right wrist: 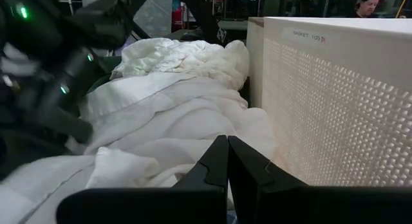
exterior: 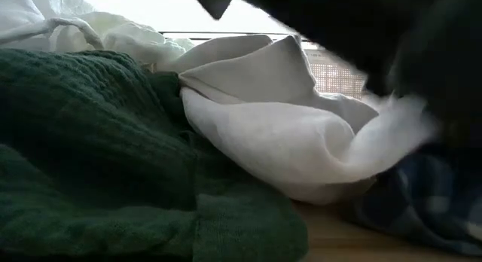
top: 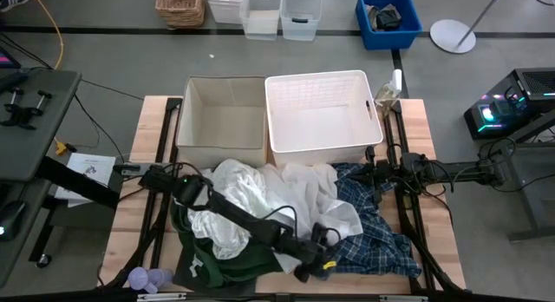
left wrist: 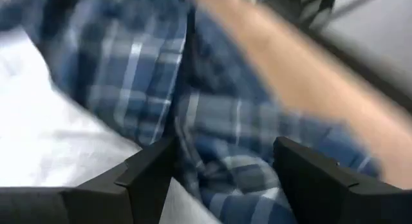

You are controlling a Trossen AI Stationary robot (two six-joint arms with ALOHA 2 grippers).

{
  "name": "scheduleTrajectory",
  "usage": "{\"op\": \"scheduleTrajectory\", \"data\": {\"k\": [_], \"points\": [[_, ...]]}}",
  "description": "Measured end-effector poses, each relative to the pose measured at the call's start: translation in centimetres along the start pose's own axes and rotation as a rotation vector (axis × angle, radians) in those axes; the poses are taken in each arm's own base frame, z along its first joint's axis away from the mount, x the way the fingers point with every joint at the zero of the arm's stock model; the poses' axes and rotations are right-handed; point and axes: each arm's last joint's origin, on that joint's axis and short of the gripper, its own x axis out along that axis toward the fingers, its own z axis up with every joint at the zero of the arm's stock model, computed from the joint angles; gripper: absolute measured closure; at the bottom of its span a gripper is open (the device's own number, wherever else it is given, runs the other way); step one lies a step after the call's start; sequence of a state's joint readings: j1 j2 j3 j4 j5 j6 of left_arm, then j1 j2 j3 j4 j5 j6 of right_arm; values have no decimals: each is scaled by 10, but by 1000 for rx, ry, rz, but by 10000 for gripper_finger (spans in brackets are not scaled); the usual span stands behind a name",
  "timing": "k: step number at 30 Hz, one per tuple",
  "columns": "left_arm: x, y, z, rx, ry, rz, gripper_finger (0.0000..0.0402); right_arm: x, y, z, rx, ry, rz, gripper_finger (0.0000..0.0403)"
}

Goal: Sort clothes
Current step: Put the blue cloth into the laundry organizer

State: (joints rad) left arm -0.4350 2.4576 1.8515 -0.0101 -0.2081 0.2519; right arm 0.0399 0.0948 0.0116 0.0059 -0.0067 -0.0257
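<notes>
From above, the left gripper (top: 316, 265) reaches across the heap of clothes to the near edge of the table, poised over the blue-and-white plaid shirt (top: 381, 237), with the white shirts (top: 260, 198) behind it and the dark green top (top: 221, 259) to its left; two bins, a beige fabric box (top: 192, 120) and a white basket (top: 360, 137), stand well beyond it, and neither shows any clothes yet. The right gripper (top: 375, 170) waits near the basket's front wall, over the plaid shirt's far edge. At table height, the dark green top (exterior: 90, 149) lies beside a fold of white shirt (exterior: 286, 141), a dark arm looming above. The left wrist view shows the fingers (left wrist: 145, 176) spread wide with plaid cloth (left wrist: 225, 159) lying between them, not yet pinched. This looks like the reach for a first garment; next the jaws should sink onto the plaid fold, close, and lift it clear of the white shirts. The right wrist view shows its fingers (right wrist: 215, 166) pressed together, empty, white cloth ahead, and the basket (right wrist: 335, 102) with a small label whose first word seems to be "BASKET"; the rest is too small to read.
</notes>
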Motion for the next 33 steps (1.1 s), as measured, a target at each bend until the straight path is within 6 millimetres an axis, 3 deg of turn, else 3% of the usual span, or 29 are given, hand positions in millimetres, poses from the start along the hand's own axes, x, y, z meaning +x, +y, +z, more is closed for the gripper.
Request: {"op": "scheduleTrajectory", "data": {"k": [8, 11, 14, 15, 19, 21, 26, 30, 33], "points": [[12, 0, -24, 165, 134, -24, 165, 0, 0, 0, 0, 1, 0, 402], [12, -4, -29, 269, 181, -27, 231, 0, 0, 0, 0, 2, 0, 402], [8, -10, -26, 331, 187, -33, 353, 0, 0, 0, 0, 2, 0, 402], [5, -10, -23, 334, 181, -33, 376, 0, 0, 0, 0, 2, 0, 402], [-15, 4, 7, 304, 69, 29, 393, 0, 0, 0, 0, 4, 0, 402], [-37, 25, 37, 259, -60, 74, 396, 0, 0, 0, 0, 4, 0, 402], [-126, 104, 110, 127, -446, 214, 398, 0, 0, 0, 0, 3, 0, 402], [-195, 161, 137, -4, -731, 230, 399, 0, 0, 0, 0, 4, 0, 402], [-244, 200, 144, -140, -883, 266, 400, 0, 0, 0, 0, 4, 0, 402]]}}
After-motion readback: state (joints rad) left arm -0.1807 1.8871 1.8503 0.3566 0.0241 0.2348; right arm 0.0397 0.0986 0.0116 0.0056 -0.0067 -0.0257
